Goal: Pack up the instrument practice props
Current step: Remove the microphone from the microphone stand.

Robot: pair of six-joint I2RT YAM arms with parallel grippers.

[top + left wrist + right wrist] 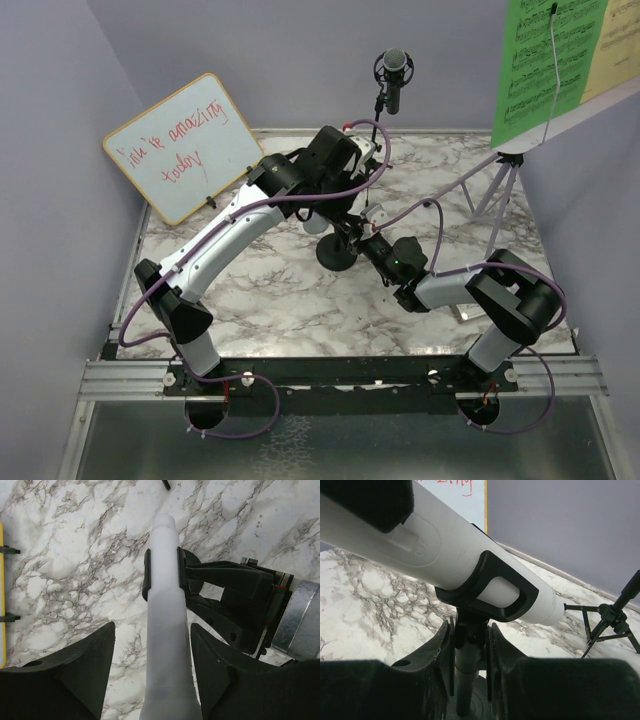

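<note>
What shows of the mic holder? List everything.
The holder is black and looks like plastic. It has a round base flat on the marble table, a thin upright stem, and an open-sided clip on top. The clip cradles a white mic lying across it. The right gripper is shut on the stem just below the clip.

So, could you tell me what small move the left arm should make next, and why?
Probably close the left gripper on the white microphone. Its fingers straddle the body with gaps both sides, while the right gripper clamps the stem of the mic holder, whose clip grips the microphone.
</note>
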